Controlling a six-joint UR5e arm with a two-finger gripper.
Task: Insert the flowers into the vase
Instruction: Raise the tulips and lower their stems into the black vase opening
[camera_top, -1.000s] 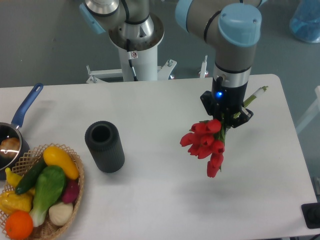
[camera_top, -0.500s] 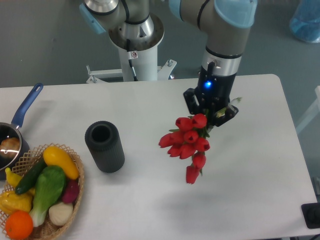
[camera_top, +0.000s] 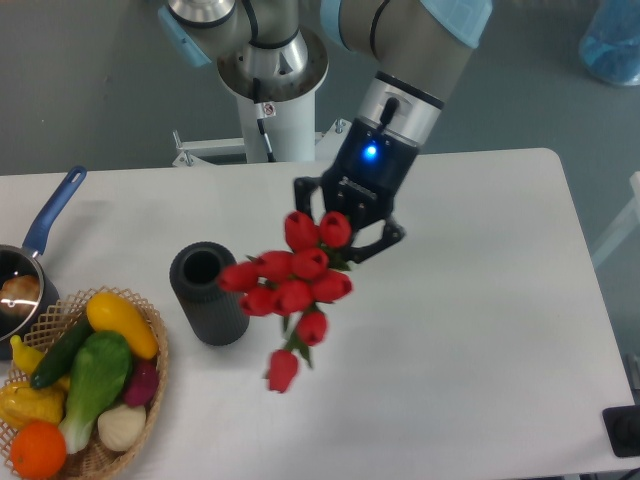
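the flowers (camera_top: 292, 283) are held clamped in the gripper (camera_top: 345, 222), raised above the table (camera_top: 480, 330) just right of the vase (camera_top: 208, 292), and the stems are best turned downward and centred over its open mouth before lowering.

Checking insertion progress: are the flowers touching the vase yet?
Cannot tell. In the camera view the flowers overlap the vase's right edge, hiding any gap.
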